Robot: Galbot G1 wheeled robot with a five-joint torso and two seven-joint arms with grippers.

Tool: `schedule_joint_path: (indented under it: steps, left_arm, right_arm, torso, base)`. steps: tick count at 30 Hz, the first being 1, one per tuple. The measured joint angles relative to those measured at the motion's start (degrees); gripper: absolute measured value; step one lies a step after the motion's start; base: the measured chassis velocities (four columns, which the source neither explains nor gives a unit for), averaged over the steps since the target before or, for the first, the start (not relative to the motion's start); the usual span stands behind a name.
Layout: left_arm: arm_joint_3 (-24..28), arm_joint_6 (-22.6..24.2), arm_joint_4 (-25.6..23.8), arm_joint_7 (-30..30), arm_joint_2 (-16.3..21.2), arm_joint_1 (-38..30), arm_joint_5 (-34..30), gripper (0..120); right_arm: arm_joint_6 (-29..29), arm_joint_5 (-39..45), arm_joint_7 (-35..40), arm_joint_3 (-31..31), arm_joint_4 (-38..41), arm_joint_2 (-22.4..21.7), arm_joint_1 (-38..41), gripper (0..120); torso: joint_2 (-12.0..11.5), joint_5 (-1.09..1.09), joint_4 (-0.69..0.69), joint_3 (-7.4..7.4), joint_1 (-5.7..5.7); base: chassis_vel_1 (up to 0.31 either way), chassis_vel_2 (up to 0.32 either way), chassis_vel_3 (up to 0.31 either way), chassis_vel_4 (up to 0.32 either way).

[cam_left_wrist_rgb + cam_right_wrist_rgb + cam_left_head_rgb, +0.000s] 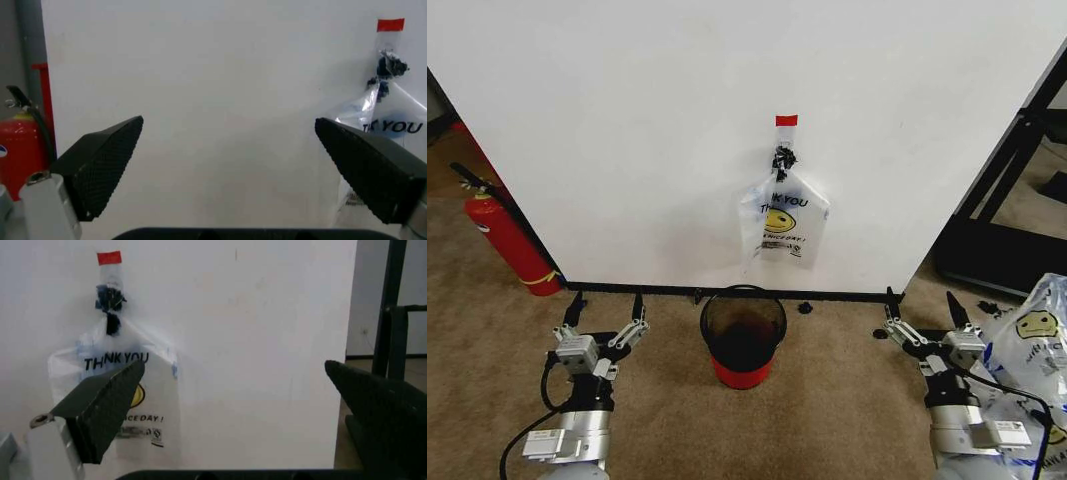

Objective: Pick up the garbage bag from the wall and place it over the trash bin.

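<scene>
Garbage bag hangs from the hook on the wall, at 1 o'clock above the trash bin (standing on carpet). Left hand at 9 o'clock of bin, right hand at 3 o'clock; both spread wide, holding nothing.

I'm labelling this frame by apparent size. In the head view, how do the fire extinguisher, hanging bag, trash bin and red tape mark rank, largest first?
1. Fire extinguisher, partly hidden behind the wall.
2. Bag and bin: look alike, so no ranking; the bin is also nearer the camera.
3. Tape mark, clearly smallest.
</scene>
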Motion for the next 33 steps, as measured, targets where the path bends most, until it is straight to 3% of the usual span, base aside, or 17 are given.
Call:
schedule_joint_path:
  steps: [23, 29, 33]
  left_arm:
    - [0.3, 0.0, 0.9, -0.1, -0.1, -0.4, -0.3, 100]
    - [1.0, 0.0, 1.4, -0.1, -0.3, -0.1, 0.2, 100]
    - [1.2, -0.1, 1.7, -0.1, -0.2, 0.2, 0.2, 100]
  right_arm:
    - [-0.3, -0.5, 0.1, -0.8, -0.2, -0.2, 0.8, 100]
    - [-1.6, 2.0, 0.3, -3.2, -2.4, -4.4, 3.9, 100]
    - [-4.9, 12.3, -2.1, -7.2, -6.4, -11.7, 11.1, 100]
  torso:
    - [0.0, 0.0, 0.0, 0.0, 0.0]
    - [0.0, 0.01, 0.0, 0.0, 0.0]
    - [0.0, 0.02, 0.01, 0.0, 0.0]
  base:
    - [0.0, 0.0, 0.0, 0.0]
    - [0.0, 0.0, 0.0, 0.0]
    - [0.0, 0.0, 0.0, 0.0]
